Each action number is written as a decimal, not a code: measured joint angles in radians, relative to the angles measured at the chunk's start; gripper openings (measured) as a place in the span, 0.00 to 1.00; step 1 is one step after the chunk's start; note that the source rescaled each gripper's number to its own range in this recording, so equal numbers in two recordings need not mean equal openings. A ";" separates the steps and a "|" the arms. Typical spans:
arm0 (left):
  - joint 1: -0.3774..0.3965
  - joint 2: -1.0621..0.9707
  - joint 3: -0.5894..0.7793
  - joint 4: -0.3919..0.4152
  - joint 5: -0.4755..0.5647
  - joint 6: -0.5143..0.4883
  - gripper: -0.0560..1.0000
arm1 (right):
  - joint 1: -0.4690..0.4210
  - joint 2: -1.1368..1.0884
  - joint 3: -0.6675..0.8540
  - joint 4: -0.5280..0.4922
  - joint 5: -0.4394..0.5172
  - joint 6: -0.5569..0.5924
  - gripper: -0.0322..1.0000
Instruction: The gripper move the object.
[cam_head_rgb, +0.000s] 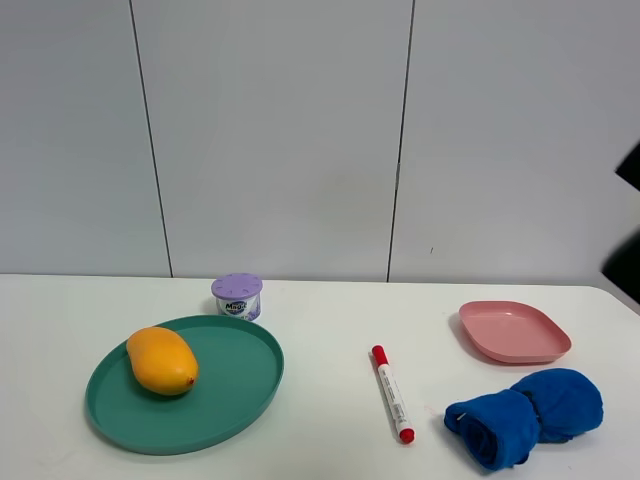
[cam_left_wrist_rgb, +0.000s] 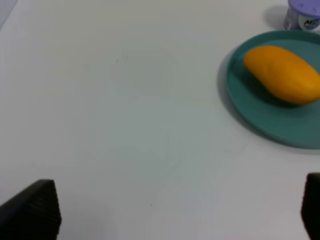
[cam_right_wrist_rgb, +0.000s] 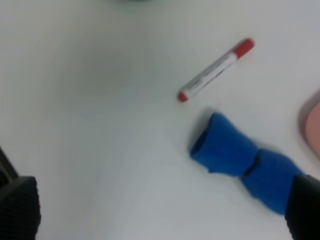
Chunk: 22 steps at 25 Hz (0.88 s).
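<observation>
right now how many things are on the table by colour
green: 1, the round green plastic plate
orange: 1, the smooth orange mango
purple: 1, the small purple-lidded tub
red and white: 1, the red-capped white marker
pink: 1, the squarish pink plastic plate
blue: 1, the rolled blue cloth
total: 6

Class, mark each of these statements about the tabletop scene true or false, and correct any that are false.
1. The mango lies on the green plate. True.
2. The pink plate holds the marker. False: the marker lies on the table, apart from that plate.
3. The left gripper grips the mango. False: its fingers are spread wide over bare table, away from the fruit.
4. The blue cloth lies in front of the pink plate. True.
5. The purple-lidded tub stands behind the green plate. True.
</observation>
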<state>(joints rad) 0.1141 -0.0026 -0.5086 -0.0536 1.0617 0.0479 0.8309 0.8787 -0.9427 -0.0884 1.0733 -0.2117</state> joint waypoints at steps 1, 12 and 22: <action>0.000 0.000 0.000 0.000 0.000 0.000 1.00 | 0.000 -0.034 0.037 0.010 -0.004 0.010 1.00; 0.000 0.000 0.000 0.000 0.000 0.000 1.00 | 0.000 -0.263 0.231 0.098 -0.013 0.070 1.00; 0.000 0.000 0.000 0.000 0.000 0.000 1.00 | -0.274 -0.343 0.233 0.105 -0.013 0.070 1.00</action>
<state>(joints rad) 0.1141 -0.0026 -0.5086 -0.0536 1.0617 0.0479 0.5566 0.5352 -0.7095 0.0166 1.0599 -0.1415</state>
